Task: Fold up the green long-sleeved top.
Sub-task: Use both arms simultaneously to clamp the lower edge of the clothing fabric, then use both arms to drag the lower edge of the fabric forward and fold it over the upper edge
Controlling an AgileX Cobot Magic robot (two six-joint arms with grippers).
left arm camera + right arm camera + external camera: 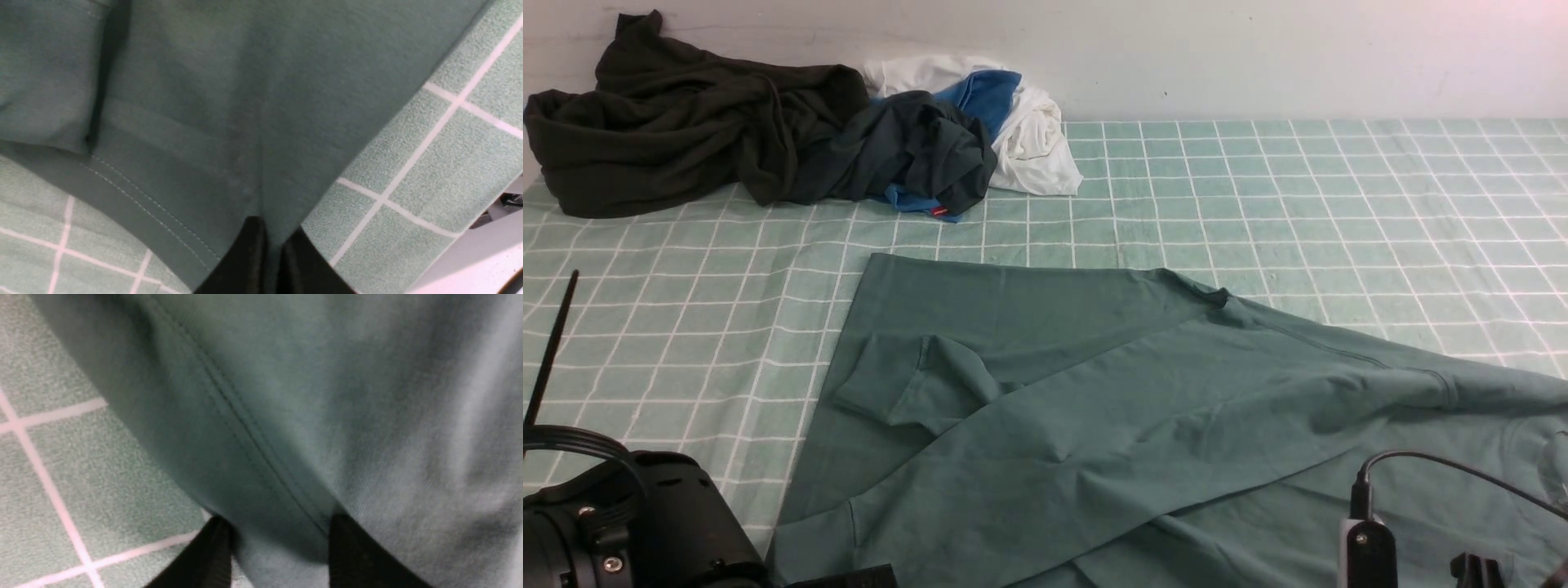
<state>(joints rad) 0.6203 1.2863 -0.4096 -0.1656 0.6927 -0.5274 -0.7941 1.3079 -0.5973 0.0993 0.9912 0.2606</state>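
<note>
Front view, left to right. A thin black rod (551,351) slants up at the far left edge, above the left arm's dark housing (629,523) in the near left corner. At the back left, against the pale wall (1258,57), lies a crumpled dark olive-black garment (686,122). Touching its right side is a dark charcoal garment (923,155) bunched together with blue cloth (984,94) and white cloth (1033,139).

The green long-sleeved top (1094,408) is spread flat on the green checked table cover (1339,204). It fills the near centre and runs to the right edge, well apart from the heap at the back. One cuff (882,392) lies folded onto its body, and a broad band of fabric crosses it diagonally from near left to right. In the near right corner are the right arm's wrist hardware (1368,547) and a black cable (1445,465), above the top's right part.

Left wrist view: the left gripper (274,228) has its fingers pressed together on a ridge of the top, next to a stitched hem near the cover's edge.

Right wrist view (blurred): the right gripper (279,520) has its fingers apart, straddling a fold of the top along a seam, with cloth filling the gap.
</note>
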